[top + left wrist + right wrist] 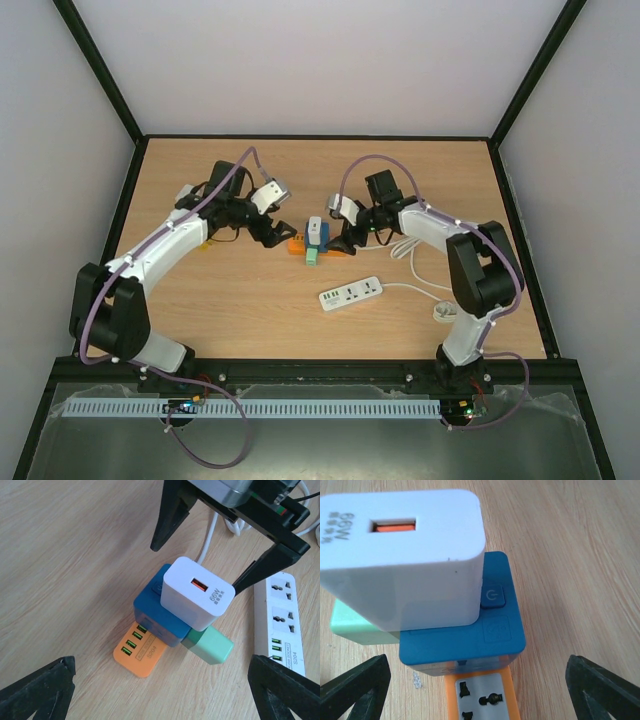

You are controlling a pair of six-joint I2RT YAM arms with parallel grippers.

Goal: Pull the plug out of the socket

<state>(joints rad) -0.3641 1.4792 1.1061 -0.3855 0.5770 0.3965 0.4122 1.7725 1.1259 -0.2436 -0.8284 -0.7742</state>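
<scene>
The plug (316,228), a white charger block (197,592) (400,555), stands pushed into the top of a blue cube socket (152,607) (465,640) (322,241). That cube sits on an orange power strip (140,652) (480,695) (298,244), and a green adapter (210,645) (355,627) (312,257) sticks out of its side. My left gripper (162,690) (272,232) is open, just left of the stack. Across from it my right gripper (480,682) (345,235) is open too, its fingers either side of the stack without touching it.
A white power strip (352,293) (282,620) lies near the front right of the stack. Its white cable (410,250) loops past the right arm to a round plug (445,313). Grey walls surround the wooden table (220,300).
</scene>
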